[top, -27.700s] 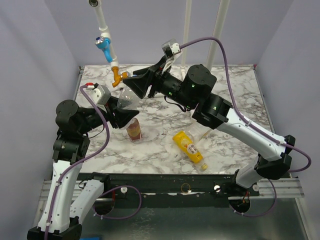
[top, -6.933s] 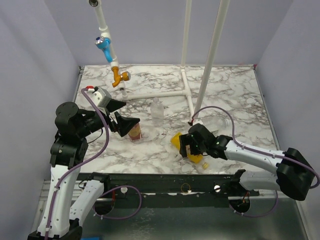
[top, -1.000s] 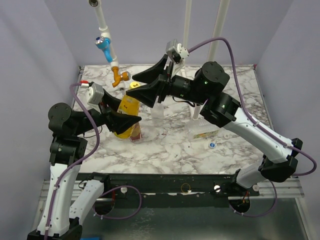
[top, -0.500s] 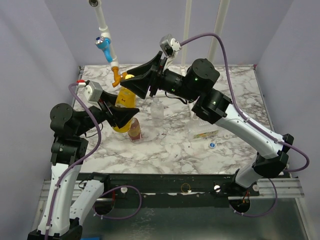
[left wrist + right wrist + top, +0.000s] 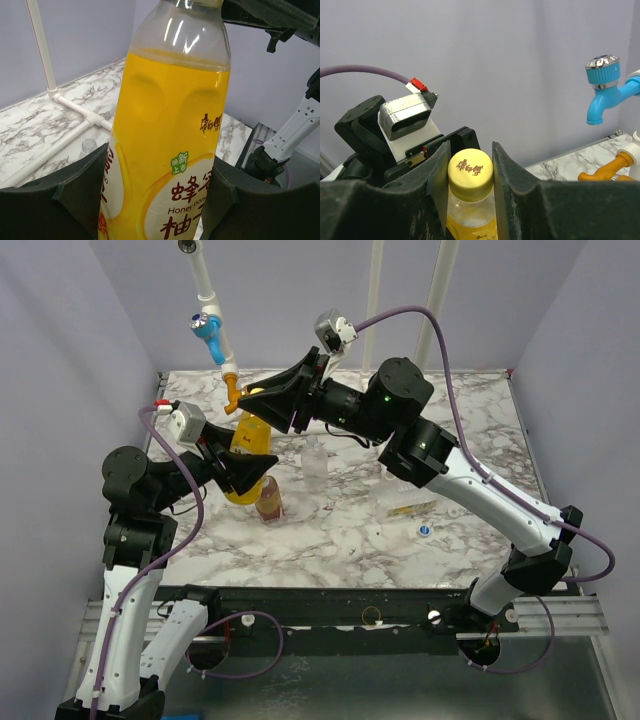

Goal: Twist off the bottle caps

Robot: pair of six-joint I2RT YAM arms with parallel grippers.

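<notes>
My left gripper [image 5: 245,468] is shut on the yellow-orange bottle [image 5: 250,440] and holds it upright above the table's left side. In the left wrist view, both black fingers [image 5: 75,200] press the labelled body of the yellow-orange bottle [image 5: 170,150]. My right gripper [image 5: 470,172] is shut on its yellow cap [image 5: 470,169], which sits on the neck with a finger on each side. From above, the right gripper [image 5: 257,400] comes in from the right over the bottle's top. The brown bottle [image 5: 268,502] stands just below it, and the slim clear bottle [image 5: 315,462] stands capless.
A blue-and-white cap [image 5: 425,531] lies loose on the marble, with a clear bottle [image 5: 410,508] lying flat beside it. The blue tap [image 5: 205,327] and its orange fitting [image 5: 236,392] hang close behind the held bottle. White pipes [image 5: 372,425] run across the back.
My right gripper has stayed over the bottle's top, and its jaws have shut on the yellow cap. The left gripper keeps its hold on the bottle.
</notes>
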